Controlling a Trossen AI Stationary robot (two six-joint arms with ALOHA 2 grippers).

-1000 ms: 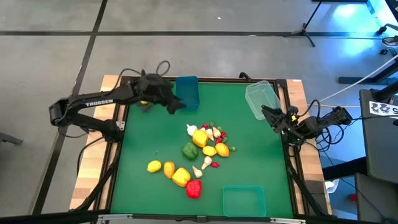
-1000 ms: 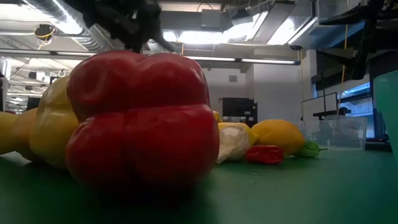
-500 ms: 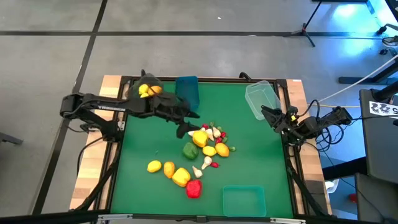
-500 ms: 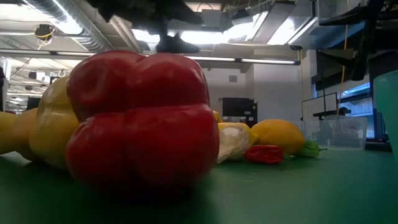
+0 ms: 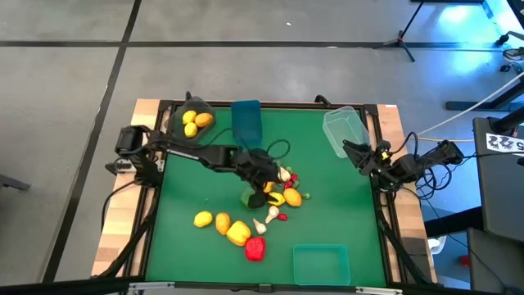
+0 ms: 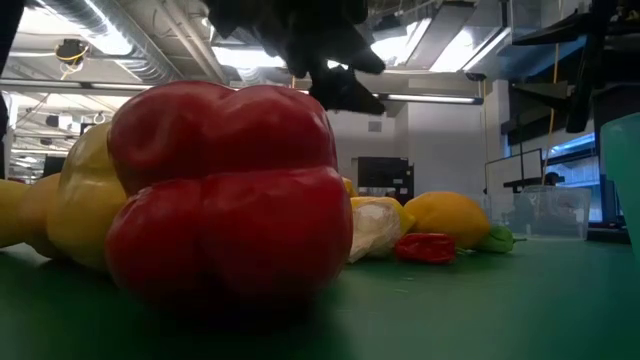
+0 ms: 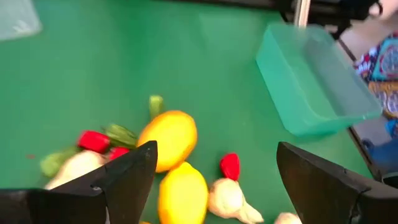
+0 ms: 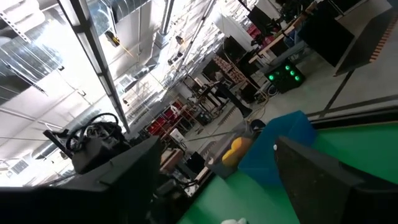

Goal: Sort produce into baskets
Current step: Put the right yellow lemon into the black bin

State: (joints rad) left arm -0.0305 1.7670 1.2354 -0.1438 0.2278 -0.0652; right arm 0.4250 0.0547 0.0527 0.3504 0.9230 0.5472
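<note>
Reaching Over a Green Surface Strewn With Toy Produce

Seen from above, a green mat covers the surface [image 5: 188, 246], which has a dark frame and pale wooden edges. It stands on a grey concrete floor [image 5: 65, 74] crossed by dark seams. Blue light glows at the far right corner of the room.

Four baskets sit around the mat. At the far left corner, the dark grey basket [image 5: 182, 116] holds yellow-orange fruits [image 5: 195, 121]. The blue basket [image 5: 246, 120] is just beside it. The clear basket [image 5: 342, 129] lies tilted at the far right, and the teal basket [image 5: 321, 264] is at the near edge.

Loose produce is clustered mid-mat. A red pepper [image 5: 255, 248], a yellow pepper [image 5: 238, 233] and a yellow fruit [image 5: 203, 219] lie nearest the front.

The left claw [image 5: 264, 174] hangs above the far side of the cluster, fingers apart and empty; its wrist view shows two yellow fruits [image 7: 168, 139] between them below. The right claw [image 5: 354, 152] waits at the right edge near the clear basket, fingers apart.

From table height, the red pepper fills the foreground, with ceiling lights [image 6: 440, 45] and ducts behind.
</note>
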